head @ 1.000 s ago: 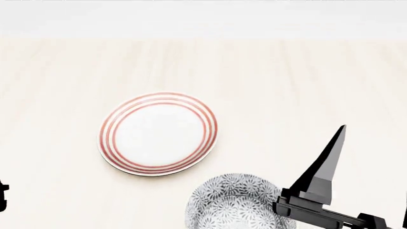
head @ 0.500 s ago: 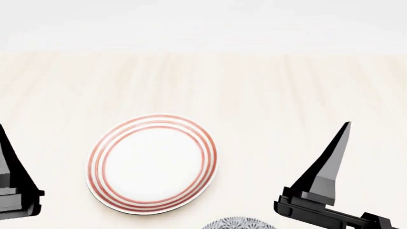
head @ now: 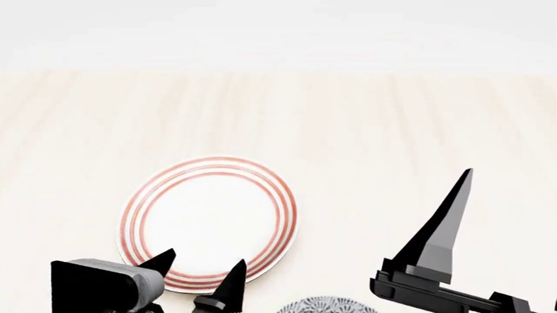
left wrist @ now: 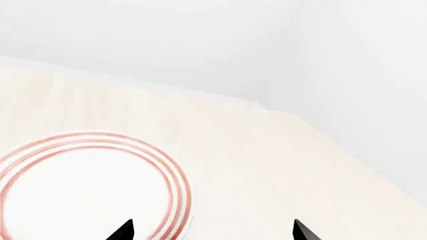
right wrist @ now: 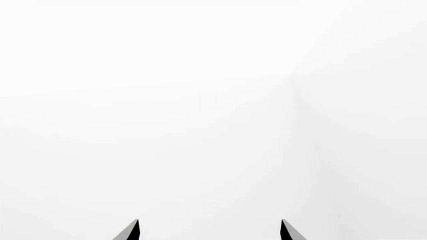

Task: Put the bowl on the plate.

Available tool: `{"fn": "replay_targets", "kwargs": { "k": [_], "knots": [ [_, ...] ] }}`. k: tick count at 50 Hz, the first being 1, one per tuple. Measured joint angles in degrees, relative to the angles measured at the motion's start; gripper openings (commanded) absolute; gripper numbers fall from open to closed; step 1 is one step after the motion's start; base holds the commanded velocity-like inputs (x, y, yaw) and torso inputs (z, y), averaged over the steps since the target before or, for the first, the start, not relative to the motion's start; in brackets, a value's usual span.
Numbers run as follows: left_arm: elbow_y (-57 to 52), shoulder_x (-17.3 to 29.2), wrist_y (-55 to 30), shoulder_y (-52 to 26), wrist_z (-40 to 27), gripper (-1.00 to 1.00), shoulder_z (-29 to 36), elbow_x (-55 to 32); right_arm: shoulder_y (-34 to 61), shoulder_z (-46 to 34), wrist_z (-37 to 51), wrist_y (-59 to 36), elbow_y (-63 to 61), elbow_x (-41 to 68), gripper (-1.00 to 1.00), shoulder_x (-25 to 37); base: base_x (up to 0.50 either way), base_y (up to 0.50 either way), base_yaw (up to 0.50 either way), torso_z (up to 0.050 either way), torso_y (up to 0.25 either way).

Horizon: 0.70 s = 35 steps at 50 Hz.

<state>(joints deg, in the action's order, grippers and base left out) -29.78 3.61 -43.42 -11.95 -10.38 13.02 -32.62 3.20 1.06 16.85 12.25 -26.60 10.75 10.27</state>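
The plate [head: 209, 223], white with red rings, lies on the pale wooden table [head: 392, 130]; the left wrist view also holds the plate [left wrist: 87, 190]. Only the top of the grey-patterned bowl [head: 327, 305] shows at the head view's bottom edge, to the right of the plate and nearer to me. My left gripper [head: 202, 259] hovers open over the plate's near edge with nothing between its fingers; in its wrist view the left gripper [left wrist: 213, 222] spans the plate's rim. My right gripper [right wrist: 209, 221] is open and empty, one finger [head: 444, 225] standing up right of the bowl.
The tabletop stretches far beyond the plate to a white wall. In the left wrist view a table corner [left wrist: 280, 111] and its edge run along one side. The right wrist view shows only white wall.
The head view tilted up, so plate and bowl slid down the picture. My left gripper has come in from the left and now sits over the plate's near edge. The right gripper barely moved.
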Motion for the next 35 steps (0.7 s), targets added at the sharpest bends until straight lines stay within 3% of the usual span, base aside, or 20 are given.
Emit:
{"fn": "replay_targets", "kwargs": {
  "k": [35],
  "knots": [
    [3.31, -0.63, -12.44, -5.44, -12.86, 1.00, -1.68, -24.49, -0.20, -1.38, 1.66, 0.62, 1.05, -0.19, 1.00, 1.30, 0.00, 0.00, 0.00, 0.000, 0.000]
  ]
}}
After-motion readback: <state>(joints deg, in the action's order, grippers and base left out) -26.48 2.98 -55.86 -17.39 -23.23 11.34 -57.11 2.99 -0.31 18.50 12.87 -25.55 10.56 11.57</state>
